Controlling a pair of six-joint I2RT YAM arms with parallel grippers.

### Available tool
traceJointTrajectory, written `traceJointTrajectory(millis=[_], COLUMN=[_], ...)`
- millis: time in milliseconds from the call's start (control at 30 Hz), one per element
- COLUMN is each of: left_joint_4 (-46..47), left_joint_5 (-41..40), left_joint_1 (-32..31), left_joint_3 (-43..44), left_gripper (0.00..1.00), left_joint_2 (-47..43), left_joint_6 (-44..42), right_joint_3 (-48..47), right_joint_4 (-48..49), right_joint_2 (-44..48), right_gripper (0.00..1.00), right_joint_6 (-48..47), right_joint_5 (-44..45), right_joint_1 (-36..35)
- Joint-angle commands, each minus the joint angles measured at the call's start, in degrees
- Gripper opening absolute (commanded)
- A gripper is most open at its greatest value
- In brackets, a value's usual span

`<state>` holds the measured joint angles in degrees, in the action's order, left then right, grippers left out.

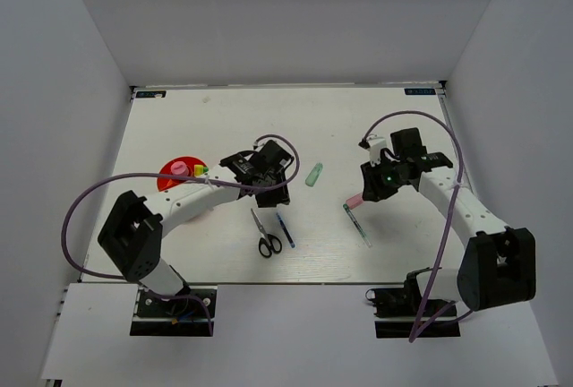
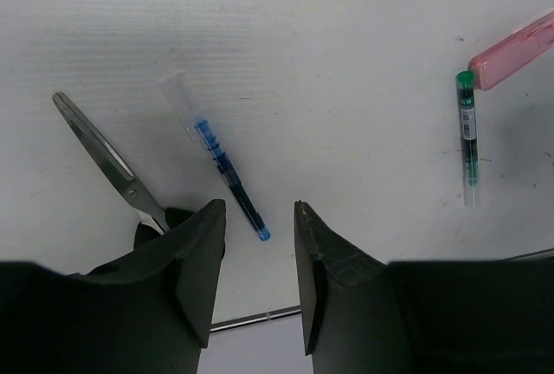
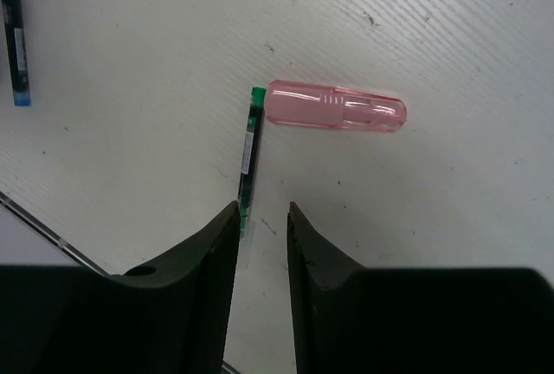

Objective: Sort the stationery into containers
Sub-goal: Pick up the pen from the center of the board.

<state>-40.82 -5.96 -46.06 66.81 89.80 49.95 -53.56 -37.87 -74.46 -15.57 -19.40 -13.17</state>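
a: what's the left gripper (image 2: 258, 209) doing?
b: jaws partly apart, holding nothing. the blue pen (image 2: 221, 162) lies just ahead of its fingertips, with the scissors (image 2: 104, 153) beside the pen, further out.
a: and the right gripper (image 3: 262, 209)?
b: narrowly parted, also empty. the green-capped marker (image 3: 249, 153) lies just ahead, its far end touching the pink highlighter (image 3: 333, 106).

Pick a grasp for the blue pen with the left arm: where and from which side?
Mid-barrel, from straight above. The blue pen lies flat on the table, so only its thin width offers two opposing faces; turn the left gripper so its jaws straddle that width. The scissors lie alongside but apart, likely leaving room for one finger between.
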Motion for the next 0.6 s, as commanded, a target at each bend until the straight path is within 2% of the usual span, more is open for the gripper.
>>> traceJointTrajectory(millis=[0,133,400,567], left_joint_4=[-1.6,-1.6,-6.4,-6.6], left_joint_5=[1.7,1.3,-3.5,-3.8], left_joint_1=[0.4,0.8,1.0,0.9], left_joint_3=[-0.3,-1.1,3.3,5.8], left_gripper=[0.49,0.49,0.48,0.48], left_joint_2=[-0.3,1.2,7.7,11.8], left_joint_6=[2.5,6.3,17.8,20.4], right_joint_3=[-0.6,-0.3,1.0,1.6], right_joint_4=[-1.2,-0.6,0.0,0.3], right_joint_2=[-1.0,-1.3,0.2,2.0], right_gripper=[0.32,0.34,0.35,0.35], right_joint_6=[-1.9,-1.7,-1.8,-1.8], right_joint_5=[0.6,1.7,2.3,2.0], right_joint_1=[-1.9,-3.1,-3.5,-3.7])
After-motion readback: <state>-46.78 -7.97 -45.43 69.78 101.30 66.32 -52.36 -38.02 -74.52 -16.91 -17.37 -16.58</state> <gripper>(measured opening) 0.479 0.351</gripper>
